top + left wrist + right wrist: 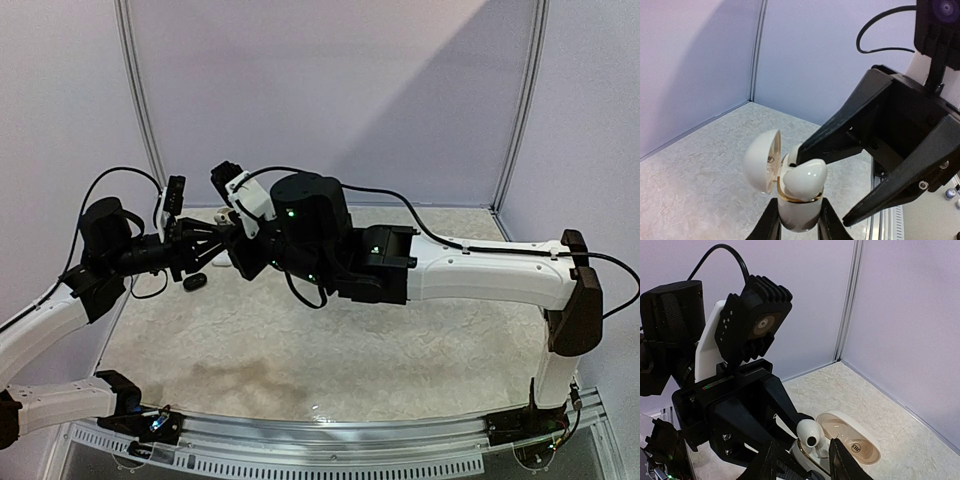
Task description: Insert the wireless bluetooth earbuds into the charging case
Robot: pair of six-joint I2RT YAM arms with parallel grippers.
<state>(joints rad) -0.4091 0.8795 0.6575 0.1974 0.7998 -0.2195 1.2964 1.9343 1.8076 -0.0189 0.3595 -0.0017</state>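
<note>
My left gripper (800, 204) is shut on a white charging case (800, 212) with a gold rim, held upright above the table. Its lid (760, 160) is swung open to the left. A white earbud (809, 177) sits in the case mouth, its top sticking out. Another white rounded part (791, 156) shows behind it, under one right fingertip. My right gripper (824, 188) straddles the case top with its jaws apart. In the right wrist view the earbud (809, 430) stands between my right gripper's (805, 444) fingers, beside the lid (852, 440). From above, both grippers meet at the back left (228, 232).
A small black rounded object (195, 282) lies on the pale mottled table (300, 350) below the left gripper. Lilac walls close the back and sides. A metal rail (350, 430) runs along the near edge.
</note>
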